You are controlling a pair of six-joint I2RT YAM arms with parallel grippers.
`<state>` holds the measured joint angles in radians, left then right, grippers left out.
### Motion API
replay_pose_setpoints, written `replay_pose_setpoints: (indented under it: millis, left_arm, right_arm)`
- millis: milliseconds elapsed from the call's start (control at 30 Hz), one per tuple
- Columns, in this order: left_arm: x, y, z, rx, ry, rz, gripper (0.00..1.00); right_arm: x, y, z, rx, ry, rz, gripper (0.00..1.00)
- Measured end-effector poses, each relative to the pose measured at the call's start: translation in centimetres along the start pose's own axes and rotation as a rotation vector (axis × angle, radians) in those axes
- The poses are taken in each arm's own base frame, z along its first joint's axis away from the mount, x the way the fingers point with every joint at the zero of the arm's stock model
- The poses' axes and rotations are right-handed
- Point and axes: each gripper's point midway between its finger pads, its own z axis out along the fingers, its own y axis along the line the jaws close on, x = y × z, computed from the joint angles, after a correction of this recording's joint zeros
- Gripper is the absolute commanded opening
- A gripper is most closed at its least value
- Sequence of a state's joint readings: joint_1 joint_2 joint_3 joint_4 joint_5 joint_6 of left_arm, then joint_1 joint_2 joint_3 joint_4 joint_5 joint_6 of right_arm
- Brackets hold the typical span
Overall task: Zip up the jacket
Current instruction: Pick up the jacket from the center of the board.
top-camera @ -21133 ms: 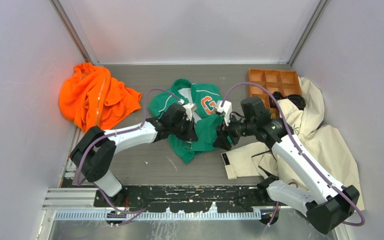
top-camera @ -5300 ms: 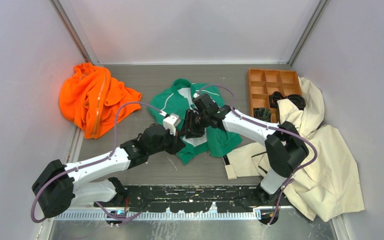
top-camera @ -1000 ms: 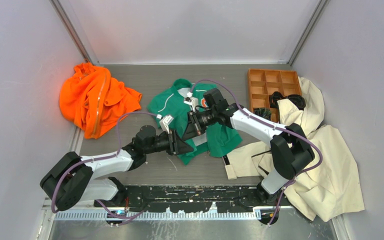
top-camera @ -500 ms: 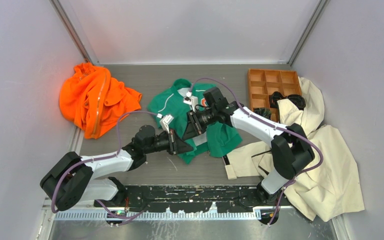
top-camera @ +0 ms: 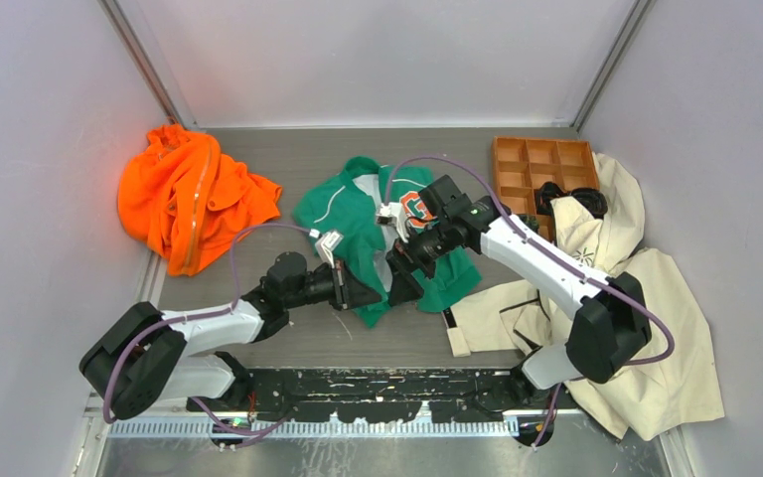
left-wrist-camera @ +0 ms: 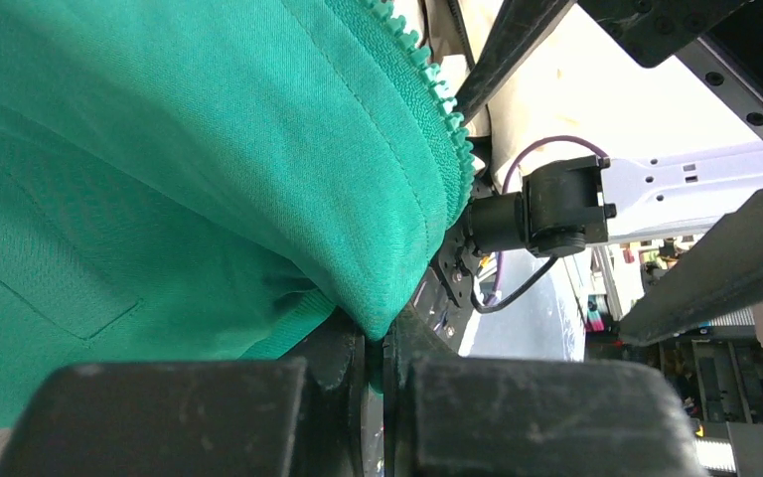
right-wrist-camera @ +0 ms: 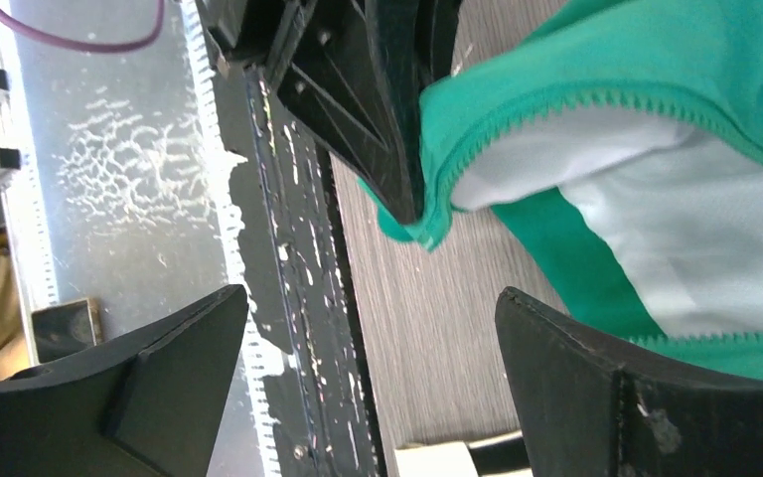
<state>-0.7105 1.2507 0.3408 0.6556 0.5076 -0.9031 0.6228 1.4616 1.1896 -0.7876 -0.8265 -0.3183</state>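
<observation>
The green jacket (top-camera: 358, 214) lies spread on the table's middle, with its orange "G" patch (top-camera: 417, 207) and pale lining showing. My left gripper (top-camera: 370, 296) is shut on the jacket's near hem corner. In the left wrist view (left-wrist-camera: 385, 348) green fabric is pinched between the fingers, and the zipper teeth (left-wrist-camera: 439, 99) run along the fold above. My right gripper (top-camera: 403, 279) hovers just right of that corner, open and empty. In the right wrist view (right-wrist-camera: 378, 397) its jaws stand wide apart over the table, with the left gripper (right-wrist-camera: 378, 99) holding the green corner (right-wrist-camera: 425, 227) ahead.
A bright orange garment (top-camera: 194, 199) is heaped at the back left. A cream coat (top-camera: 646, 298) sprawls on the right. A brown compartment tray (top-camera: 541, 164) with dark items sits at the back right. A black rail (top-camera: 378, 388) runs along the near edge.
My right arm has swung to the right and its gripper has moved nearer and right, off the jacket's middle to beside the hem corner. The left gripper holds as before.
</observation>
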Motion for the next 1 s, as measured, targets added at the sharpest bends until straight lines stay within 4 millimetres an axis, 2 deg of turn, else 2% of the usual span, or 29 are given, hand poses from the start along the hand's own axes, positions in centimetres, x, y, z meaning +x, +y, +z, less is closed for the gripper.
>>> replay_pose_setpoints:
  millis: [167,333,500,767,867,1000]
  left_arm:
    - [0.0,0.1,-0.2,-0.005,-0.009,0.015,0.00]
    - [-0.3,-0.1,-0.5,-0.007,-0.023,0.033,0.00]
    - [-0.5,0.1,-0.7,-0.018,-0.037,0.050,0.00]
    - [-0.5,0.4,-0.7,-0.029,-0.039,0.049,0.00]
    - [-0.5,0.4,-0.7,-0.031,-0.039,0.048,0.00]
    - [-0.5,0.4,-0.7,-0.032,-0.040,0.048,0.00]
  right_arm:
    - [1.4,-0.7,-1.7,0.039,0.008,0.004,1.00]
    - [5.0,-2.1,-3.4,0.114,0.030,0.088,0.88]
    - [8.5,-4.0,-4.1,0.245,0.069,0.166,0.84]
    - [11.0,-7.9,-3.5,0.423,0.101,0.283,0.77]
    - [11.5,-9.5,-2.7,0.464,0.120,0.333,0.75]
    - [12.5,-10.4,-1.2,0.479,0.176,0.387,0.70]
